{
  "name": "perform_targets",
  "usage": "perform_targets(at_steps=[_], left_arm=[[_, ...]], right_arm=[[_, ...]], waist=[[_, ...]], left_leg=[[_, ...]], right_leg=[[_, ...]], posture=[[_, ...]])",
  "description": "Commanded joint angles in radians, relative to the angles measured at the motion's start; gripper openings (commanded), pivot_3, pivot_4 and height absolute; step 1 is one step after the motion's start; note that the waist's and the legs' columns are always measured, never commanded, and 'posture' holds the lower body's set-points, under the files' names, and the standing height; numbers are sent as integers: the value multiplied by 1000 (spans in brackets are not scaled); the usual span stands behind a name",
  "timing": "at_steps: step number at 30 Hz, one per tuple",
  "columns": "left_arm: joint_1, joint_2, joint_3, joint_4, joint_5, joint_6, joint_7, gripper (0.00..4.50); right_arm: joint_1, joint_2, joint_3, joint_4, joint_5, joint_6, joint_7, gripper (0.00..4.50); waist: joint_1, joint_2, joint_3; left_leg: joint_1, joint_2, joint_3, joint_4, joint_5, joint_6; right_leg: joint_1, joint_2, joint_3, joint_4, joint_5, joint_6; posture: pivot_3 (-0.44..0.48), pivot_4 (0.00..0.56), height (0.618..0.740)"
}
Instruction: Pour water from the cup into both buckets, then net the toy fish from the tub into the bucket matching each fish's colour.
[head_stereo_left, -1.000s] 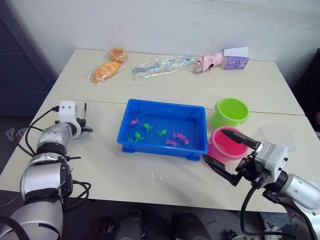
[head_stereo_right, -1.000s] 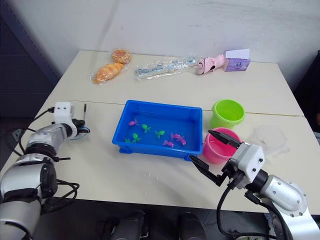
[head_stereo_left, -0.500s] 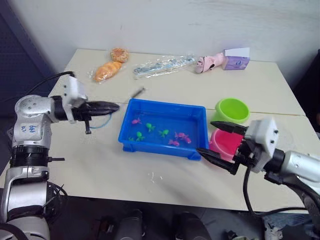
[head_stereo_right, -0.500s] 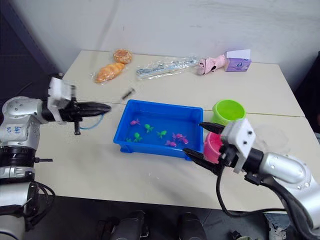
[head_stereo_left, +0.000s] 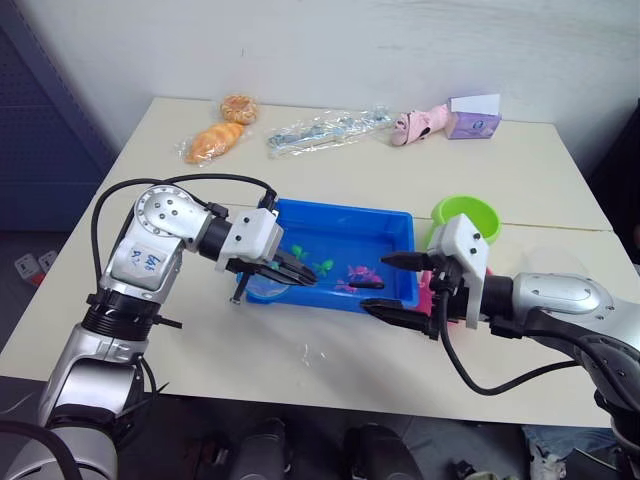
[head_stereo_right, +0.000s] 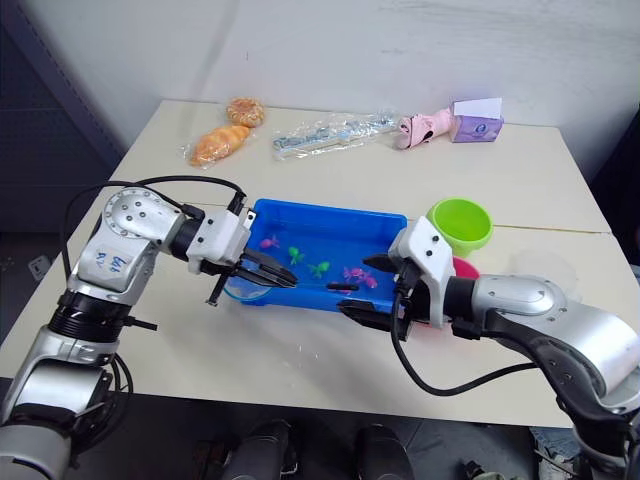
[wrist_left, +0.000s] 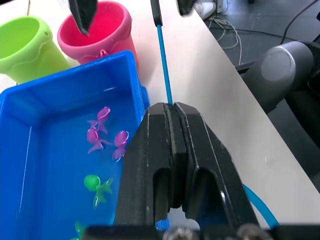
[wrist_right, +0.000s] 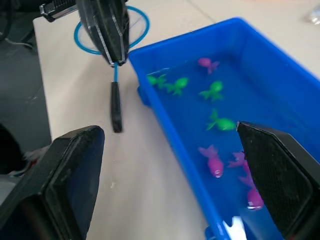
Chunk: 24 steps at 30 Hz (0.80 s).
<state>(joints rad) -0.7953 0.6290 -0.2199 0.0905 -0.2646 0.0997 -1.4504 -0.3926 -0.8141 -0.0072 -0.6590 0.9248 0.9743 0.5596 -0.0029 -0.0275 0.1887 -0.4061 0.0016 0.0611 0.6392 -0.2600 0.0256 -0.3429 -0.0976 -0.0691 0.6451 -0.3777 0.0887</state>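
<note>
- While the left arm bends at the elbow and reaches in from the table's left side, the left gripper (head_stereo_left: 288, 272) sits over the near left corner of the tub (head_stereo_left: 340, 218), its two black fingers pressed together on the thin blue shaft of the net (wrist_right: 112, 28).
- From the right wrist view, the net's blue hoop is held up above the table by that corner, and its dark handle end (wrist_right: 116, 107) points along the tub's near side.
- From the left wrist view, the shut fingers (wrist_left: 175, 160) clamp the shaft, which runs on toward the two buckets.
- The right arm stretches across from the table's right side with its forearm low over the table, and the right gripper (head_stereo_left: 392, 287) is at the tub's near right corner.
- Its jaws stand wide apart and hold nothing: one finger is over the tub's right end, the other in front of the near rim.
- The tub stands at the middle of the table with water in it; green fish (wrist_left: 96, 183) and pink fish (wrist_left: 95, 136) lie inside.
- The green bucket (head_stereo_left: 466, 219) stands just beyond the tub's right end, toward the table's right edge.
- The pink bucket (wrist_left: 96, 31) stands beside it, nearer the front edge, partly hidden behind the right wrist.
- The clear cup (head_stereo_left: 555, 266) sits near the right edge, behind the right forearm.
- Along the far edge lie bagged bread (head_stereo_left: 213, 141), a clear packet (head_stereo_left: 325, 130), a pink toy (head_stereo_left: 420, 123) and a small purple box (head_stereo_left: 472, 118).
</note>
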Motion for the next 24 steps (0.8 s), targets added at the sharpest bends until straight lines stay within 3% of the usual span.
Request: perform_targets(at_steps=[1,24], left_arm=[[-31,-8,-5,-12,14,2,17,79],[-43,-57,-51,-22,35,19,14,79]], right_arm=[[-21,32,2,-22,36,37,-37,4500],[-104,98,-5,-19,162,171,-91,4500]], waist=[[0,0,0],[0,1,0]], left_leg=[[-1,0,0,0,0,0],[-1,0,-2,2,0,1]], right_leg=[[0,0,0,0,0,0],[1,0,-2,0,0,0]], posture=[[0,150,740],[0,150,740]])
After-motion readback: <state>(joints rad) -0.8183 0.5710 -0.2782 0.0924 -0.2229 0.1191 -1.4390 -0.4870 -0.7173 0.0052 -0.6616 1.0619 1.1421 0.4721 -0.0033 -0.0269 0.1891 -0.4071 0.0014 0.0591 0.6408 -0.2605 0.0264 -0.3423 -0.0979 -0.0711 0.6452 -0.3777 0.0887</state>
